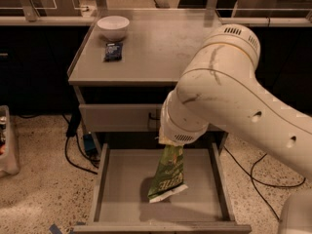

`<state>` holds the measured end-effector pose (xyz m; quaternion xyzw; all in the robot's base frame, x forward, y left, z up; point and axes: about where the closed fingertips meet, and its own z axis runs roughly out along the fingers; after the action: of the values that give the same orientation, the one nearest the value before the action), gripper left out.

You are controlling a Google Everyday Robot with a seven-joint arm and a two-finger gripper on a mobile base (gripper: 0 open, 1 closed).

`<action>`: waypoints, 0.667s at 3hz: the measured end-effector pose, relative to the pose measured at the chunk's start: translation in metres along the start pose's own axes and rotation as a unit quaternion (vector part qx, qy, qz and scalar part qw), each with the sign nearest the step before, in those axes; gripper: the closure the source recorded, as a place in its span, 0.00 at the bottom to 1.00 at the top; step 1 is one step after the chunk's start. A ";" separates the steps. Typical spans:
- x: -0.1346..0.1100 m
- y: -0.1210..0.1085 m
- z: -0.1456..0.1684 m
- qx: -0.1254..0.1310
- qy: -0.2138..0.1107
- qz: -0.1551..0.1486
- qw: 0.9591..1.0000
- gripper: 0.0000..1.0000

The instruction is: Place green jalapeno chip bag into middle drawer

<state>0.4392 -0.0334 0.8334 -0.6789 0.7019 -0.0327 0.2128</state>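
Note:
The green jalapeno chip bag (169,177) hangs upright inside the open middle drawer (122,184), a wide grey tray pulled out from under the cabinet. The bag's pale bottom edge is at or just above the drawer floor, right of centre. My gripper is hidden behind the big white wrist housing (183,126), right at the bag's top edge. The bag hangs from it, so it holds the bag by the top.
A white bowl (113,27) and a small dark blue packet (113,51) lie on the grey cabinet top (161,48). The closed upper drawer front (117,117) is just above the open drawer. Black cables (78,150) and a bin (7,140) are on the floor at left.

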 end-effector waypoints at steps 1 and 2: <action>0.000 0.007 0.022 -0.011 -0.012 0.005 1.000 1.00; 0.018 0.037 0.080 -0.055 -0.005 0.025 0.998 1.00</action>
<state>0.4317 -0.0286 0.7438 -0.6719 0.7185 0.0150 0.1790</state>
